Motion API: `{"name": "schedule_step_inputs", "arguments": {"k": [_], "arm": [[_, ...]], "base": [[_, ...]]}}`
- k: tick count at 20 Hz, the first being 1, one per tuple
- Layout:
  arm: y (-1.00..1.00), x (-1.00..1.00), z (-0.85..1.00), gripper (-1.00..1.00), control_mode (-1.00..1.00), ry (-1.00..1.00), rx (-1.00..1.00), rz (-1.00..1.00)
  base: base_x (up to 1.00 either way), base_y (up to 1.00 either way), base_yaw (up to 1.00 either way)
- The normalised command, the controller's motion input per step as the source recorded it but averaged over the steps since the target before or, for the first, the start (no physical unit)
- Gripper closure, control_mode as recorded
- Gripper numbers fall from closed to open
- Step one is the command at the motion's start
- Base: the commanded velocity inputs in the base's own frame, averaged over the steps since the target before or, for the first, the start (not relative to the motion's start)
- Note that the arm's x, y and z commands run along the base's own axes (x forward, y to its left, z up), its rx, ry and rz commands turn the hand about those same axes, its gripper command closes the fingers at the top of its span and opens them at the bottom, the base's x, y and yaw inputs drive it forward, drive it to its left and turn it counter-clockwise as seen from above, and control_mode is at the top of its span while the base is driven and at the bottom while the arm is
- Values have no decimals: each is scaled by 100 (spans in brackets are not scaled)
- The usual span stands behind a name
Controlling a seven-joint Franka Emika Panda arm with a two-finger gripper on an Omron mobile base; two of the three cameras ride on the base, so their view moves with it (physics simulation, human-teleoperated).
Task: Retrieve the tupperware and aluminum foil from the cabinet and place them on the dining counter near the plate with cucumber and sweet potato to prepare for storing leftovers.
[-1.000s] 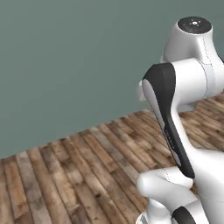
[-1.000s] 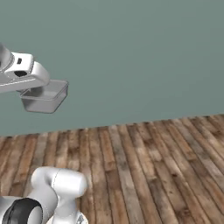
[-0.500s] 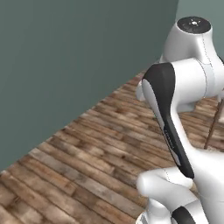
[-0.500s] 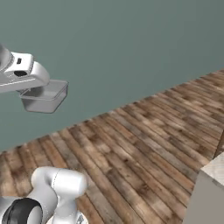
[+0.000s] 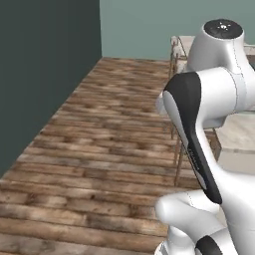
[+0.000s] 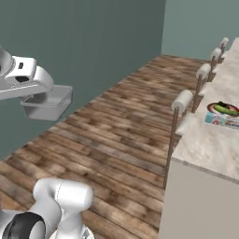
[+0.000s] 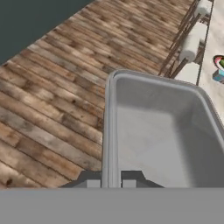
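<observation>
My gripper (image 6: 43, 91) hangs high over the wooden floor, shut on the tupperware (image 6: 49, 105), a small grey rimmed tub. In the hand view the fingertips (image 7: 92, 182) pinch the left wall of the tupperware (image 7: 157, 131). Off to the right stands the dining counter (image 6: 205, 144) with its marbled top. On it lies the plate (image 6: 213, 108) carrying a green cucumber (image 6: 227, 108). The teal-blue end of the aluminum foil (image 6: 218, 120) rests against the plate's near side. I cannot make out the sweet potato. The cabinet is out of view.
Wooden stools (image 6: 183, 100) with white cushions line the counter's left side, and a stool (image 7: 190, 46) lies ahead of the tub. A dark teal wall (image 6: 84, 42) runs along the left. Open plank floor (image 5: 99, 139) lies between wall and stools.
The whole picture has swung: the base has turned, the wall has slid left, and the counter, stools and plate have come into view. The tub stays in the shut gripper.
</observation>
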Motion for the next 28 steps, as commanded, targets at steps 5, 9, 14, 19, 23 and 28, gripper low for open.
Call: {"name": "schedule_step_inputs", "arguments": {"k": [5, 9, 14, 19, 23, 28], "arm": [[0, 0, 0, 100, 100, 0, 0, 0], [0, 0, 0, 100, 100, 0, 0, 0], [0, 0, 0, 100, 100, 0, 0, 0], [0, 0, 0, 100, 100, 0, 0, 0], [0, 0, 0, 100, 100, 0, 0, 0], [0, 0, 0, 100, 100, 0, 0, 0]], "base": [[86, 55, -58], [98, 65, -53], [100, 66, -52], [100, 58, -57], [95, 53, -60], [97, 58, -59]]}}
